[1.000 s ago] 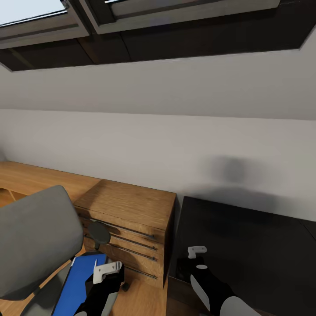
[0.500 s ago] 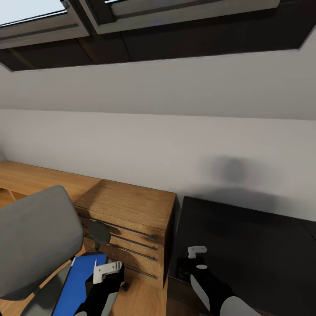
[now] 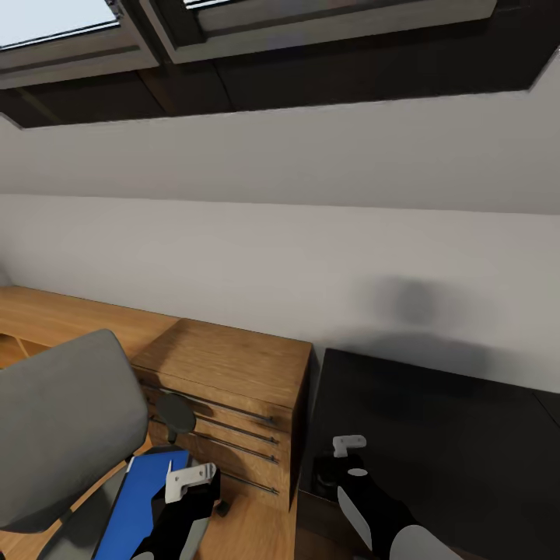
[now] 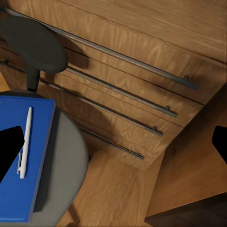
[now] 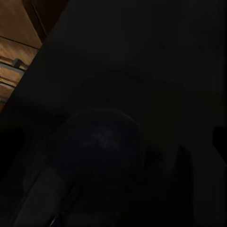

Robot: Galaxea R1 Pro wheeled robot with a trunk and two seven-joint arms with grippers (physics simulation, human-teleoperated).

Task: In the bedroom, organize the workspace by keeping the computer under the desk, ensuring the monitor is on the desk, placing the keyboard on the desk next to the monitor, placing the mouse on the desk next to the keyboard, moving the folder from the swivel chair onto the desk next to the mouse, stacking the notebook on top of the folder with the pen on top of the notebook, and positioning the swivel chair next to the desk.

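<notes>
- The folder [image 4: 21, 161] is seen on the swivel chair [image 3: 62, 435] at 7 o'clock, pen [image 4: 25, 142] atop; transfer to the desk [image 3: 435, 420] is judged outstanding.
- The left gripper [image 3: 190, 481] is spread open, holding nothing; the right gripper [image 3: 348, 447] cannot be judged.

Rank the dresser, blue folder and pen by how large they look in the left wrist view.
1. dresser, largest by far
2. folder, partly cut off by the frame edge
3. pen, smallest, lying on the folder

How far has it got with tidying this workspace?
Early days. The blue folder lies on the swivel chair with the pen on it. The left gripper hovers over it, open. The desk beside the dresser awaits them.
</notes>
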